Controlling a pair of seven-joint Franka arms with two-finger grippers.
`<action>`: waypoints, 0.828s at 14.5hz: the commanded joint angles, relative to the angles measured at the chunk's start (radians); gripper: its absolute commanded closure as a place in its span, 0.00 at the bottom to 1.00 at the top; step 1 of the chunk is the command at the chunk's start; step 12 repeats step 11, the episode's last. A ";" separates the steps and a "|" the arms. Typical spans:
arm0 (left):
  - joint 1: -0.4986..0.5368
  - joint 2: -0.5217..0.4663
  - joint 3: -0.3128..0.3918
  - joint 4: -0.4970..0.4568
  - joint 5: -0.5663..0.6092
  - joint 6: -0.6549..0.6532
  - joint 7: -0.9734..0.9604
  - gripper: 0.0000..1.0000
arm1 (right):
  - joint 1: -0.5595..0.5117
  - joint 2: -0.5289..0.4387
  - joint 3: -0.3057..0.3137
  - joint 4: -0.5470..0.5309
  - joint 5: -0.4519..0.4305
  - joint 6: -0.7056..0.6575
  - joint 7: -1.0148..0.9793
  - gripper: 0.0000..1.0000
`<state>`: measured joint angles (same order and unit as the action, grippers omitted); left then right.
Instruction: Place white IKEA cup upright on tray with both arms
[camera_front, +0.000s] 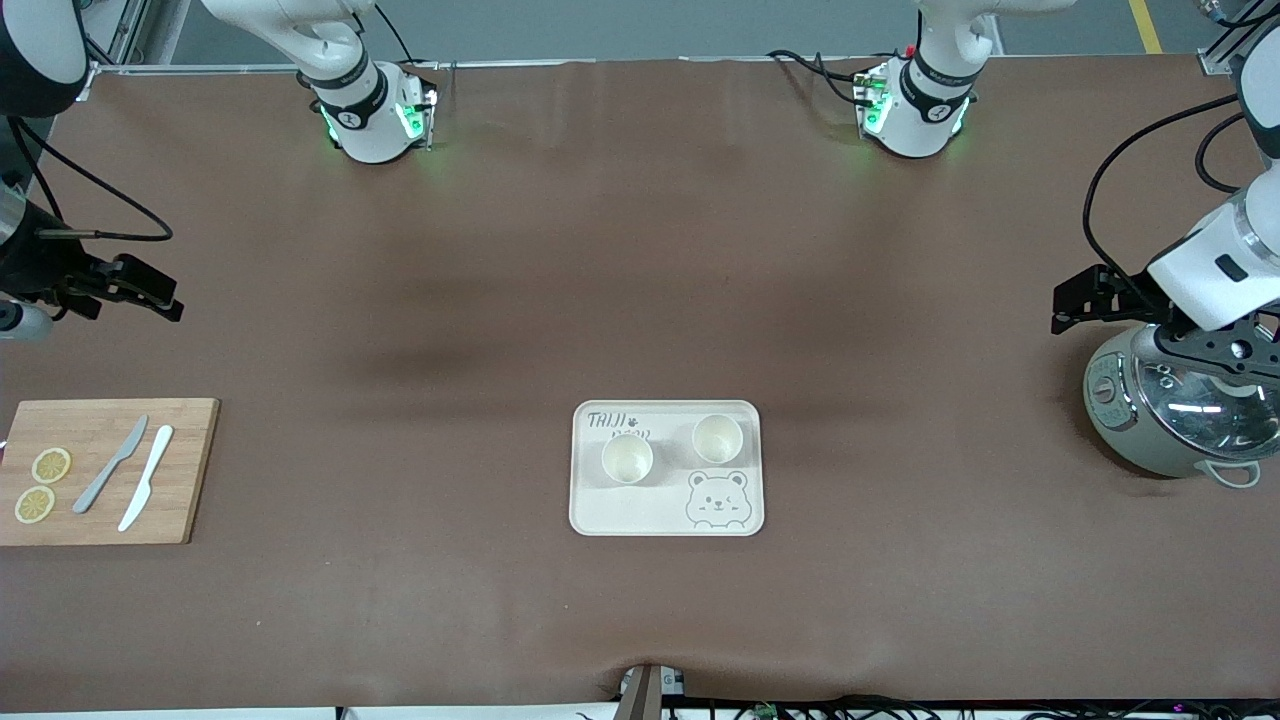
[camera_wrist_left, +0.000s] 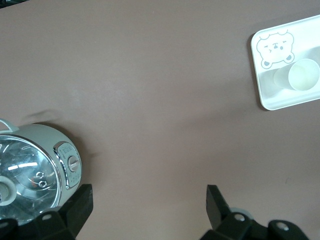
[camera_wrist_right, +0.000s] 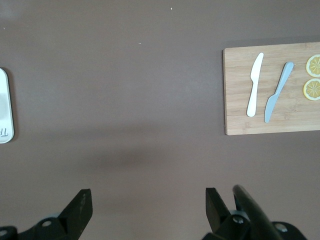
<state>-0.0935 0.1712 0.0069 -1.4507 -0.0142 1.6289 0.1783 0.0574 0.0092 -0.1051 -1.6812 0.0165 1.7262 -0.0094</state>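
The cream tray (camera_front: 640, 510) with a bear drawing lies mid-table, toward the front camera. Two white cups stand upright on it, mouths up: one (camera_front: 627, 459) beside the lettering, the other (camera_front: 717, 437) above the bear face. In the left wrist view one cup (camera_wrist_left: 303, 75) shows on the tray (camera_wrist_left: 272, 97). My left gripper (camera_front: 1062, 305) hangs open and empty over the table at the left arm's end, beside the cooker; its jaws (camera_wrist_left: 149, 195) frame bare mat. My right gripper (camera_front: 165, 292) hangs open and empty over the table at the right arm's end (camera_wrist_right: 148, 196). Both are well clear of the tray.
A grey-green rice cooker (camera_front: 1170, 420) with a glass lid (camera_wrist_left: 30, 165) sits under the left wrist. A wooden cutting board (camera_front: 100, 470) at the right arm's end carries a grey knife (camera_front: 112, 463), a white knife (camera_front: 146, 477) and two lemon slices (camera_front: 50, 465).
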 joint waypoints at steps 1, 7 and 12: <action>0.001 -0.010 -0.002 -0.002 0.019 0.005 0.020 0.00 | -0.022 -0.002 0.012 -0.002 -0.012 0.007 -0.024 0.00; 0.001 -0.010 0.001 -0.002 0.017 0.005 0.021 0.00 | -0.022 0.029 0.013 0.026 -0.012 -0.004 -0.012 0.00; 0.001 -0.010 0.002 -0.002 0.019 0.005 0.021 0.00 | -0.022 0.048 0.013 0.044 -0.013 -0.011 -0.014 0.00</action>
